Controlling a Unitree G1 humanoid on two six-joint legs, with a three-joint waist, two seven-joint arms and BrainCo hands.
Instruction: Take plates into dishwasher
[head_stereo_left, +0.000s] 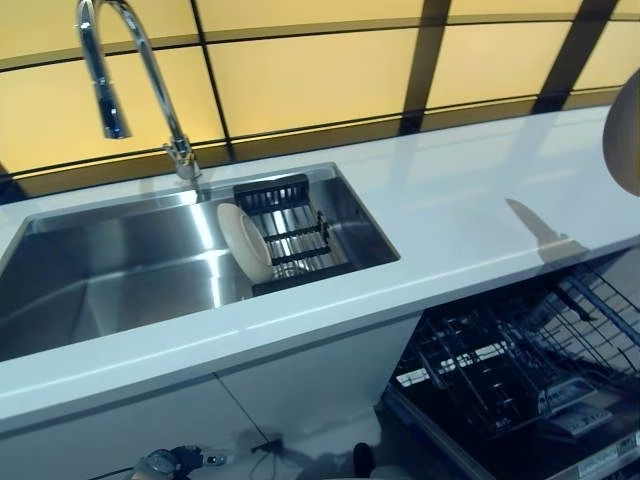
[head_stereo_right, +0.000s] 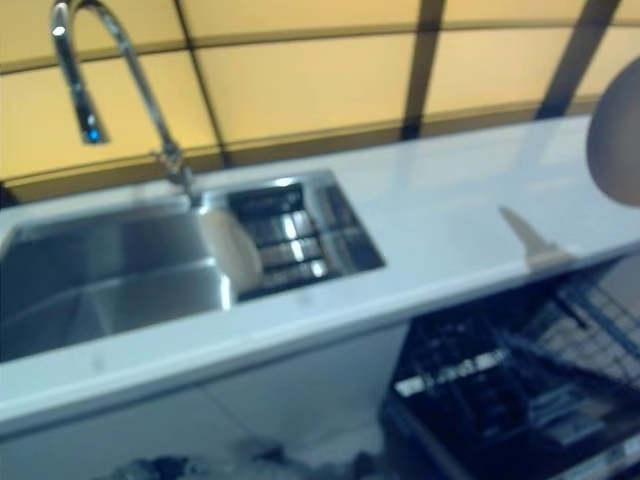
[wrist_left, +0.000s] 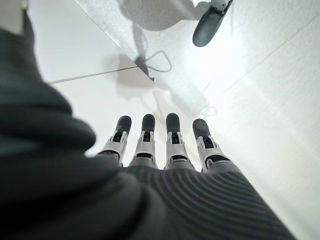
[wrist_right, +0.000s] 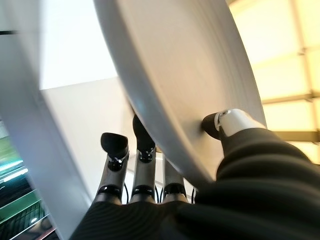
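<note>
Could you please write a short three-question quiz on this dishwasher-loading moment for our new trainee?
1. True or false: the right hand pinches a plate between its thumb and fingers.
2. Where does the other plate stand? A) on the counter B) upright in the dark rack inside the sink C) in the dishwasher rack
3. Fill in: the left hand has its fingers ____ and holds nothing.

Key: 1 true; 2 B; 3 straight.
</note>
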